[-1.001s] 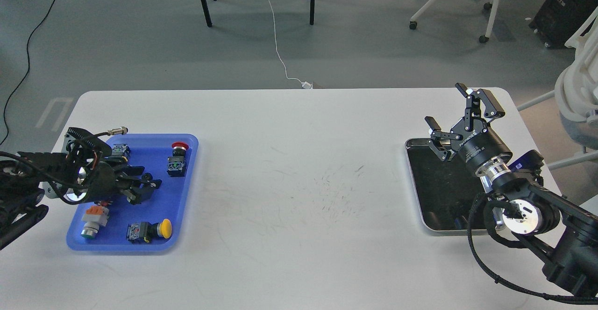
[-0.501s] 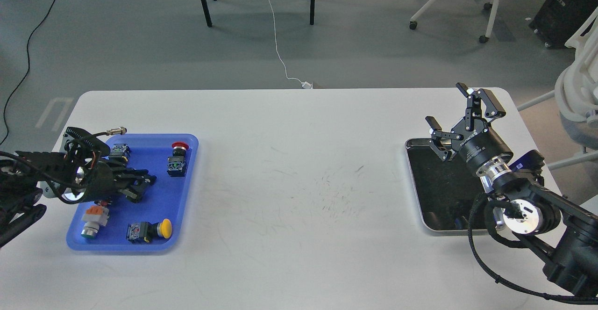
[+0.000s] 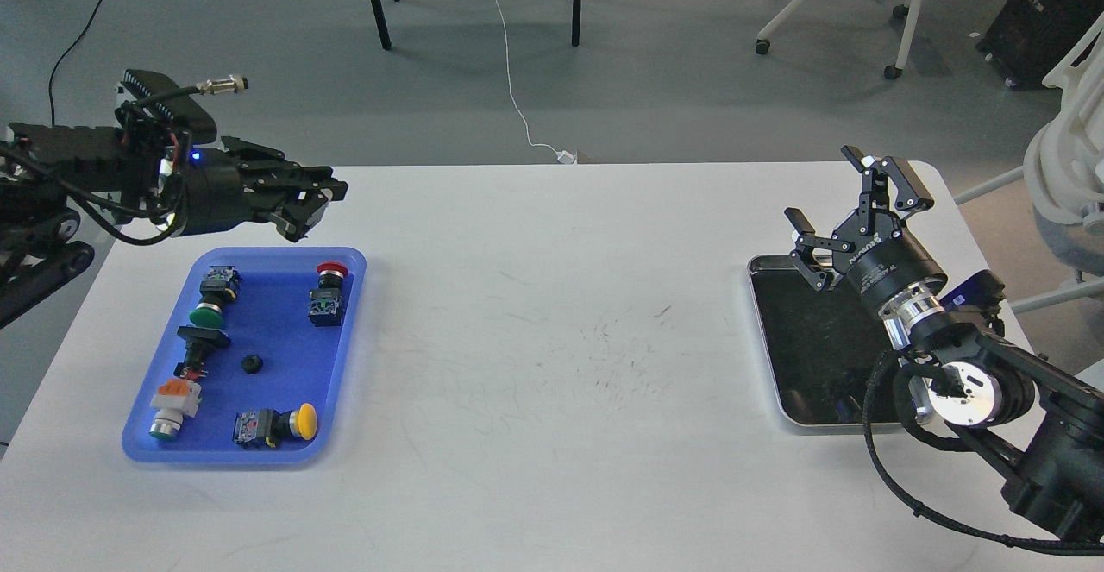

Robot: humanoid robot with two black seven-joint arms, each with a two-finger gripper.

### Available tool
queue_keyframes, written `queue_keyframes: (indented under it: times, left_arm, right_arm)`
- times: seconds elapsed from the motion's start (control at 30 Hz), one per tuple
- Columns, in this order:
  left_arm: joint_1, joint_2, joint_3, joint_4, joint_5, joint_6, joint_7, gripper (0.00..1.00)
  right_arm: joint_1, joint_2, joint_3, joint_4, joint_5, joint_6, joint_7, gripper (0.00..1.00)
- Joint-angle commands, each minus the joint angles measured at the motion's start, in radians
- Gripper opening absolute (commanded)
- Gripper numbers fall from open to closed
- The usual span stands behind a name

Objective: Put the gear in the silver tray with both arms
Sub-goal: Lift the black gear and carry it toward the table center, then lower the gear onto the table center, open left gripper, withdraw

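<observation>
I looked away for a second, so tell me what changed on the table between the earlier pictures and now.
The left gripper rose out of the blue tray and now hangs above its far edge; whether it carries anything is unclear. A green-capped button and a small black piece, hidden under it before, now show. The right gripper stays open over the silver tray; the other buttons have not moved.

A white table (image 3: 552, 339) carries a blue plastic tray (image 3: 341, 356) at the left, holding push-button switches and a small black round gear (image 3: 252, 364). The left gripper (image 3: 315, 201) hangs above the tray's far edge, seemingly closed. The right gripper (image 3: 858, 205), fingers spread, hovers over the shiny rectangular silver tray (image 3: 768, 356).
</observation>
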Motion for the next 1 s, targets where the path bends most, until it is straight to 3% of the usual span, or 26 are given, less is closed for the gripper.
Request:
queue_keyframes:
  times: [0.0, 0.17, 0.47, 0.8, 0.97]
  left_arm:
    - [-0.032, -0.096, 0.001, -0.06, 0.09, -0.065, 0.0, 0.12]
    - [-0.05, -0.293, 0.052, -0.033, 0.141, -0.092, 0.0, 0.12]
    - [-0.096, -0.575, 0.192, 0.179, 0.141, -0.093, 0.0, 0.12]
    - [-0.135, -0.818, 0.297, 0.343, 0.141, -0.093, 0.0, 0.12]
    - [-0.138, -0.832, 0.311, 0.455, 0.141, -0.092, 0.0, 0.13]
  right_arm:
    - [0.04, -0.002, -0.002, 0.007, 0.0, 0.0, 0.0, 0.99]
    - [0.112, -0.069, -0.003, 0.072, 0.002, -0.002, 0.0, 0.99]
    - [0.378, -0.129, -0.225, 0.115, 0.015, -0.009, 0.0, 0.99]
    - [0.457, -0.114, -0.308, 0.11, 0.015, -0.015, 0.0, 0.99]
    - [0.451, -0.12, -0.322, 0.11, 0.015, -0.015, 0.0, 0.99]
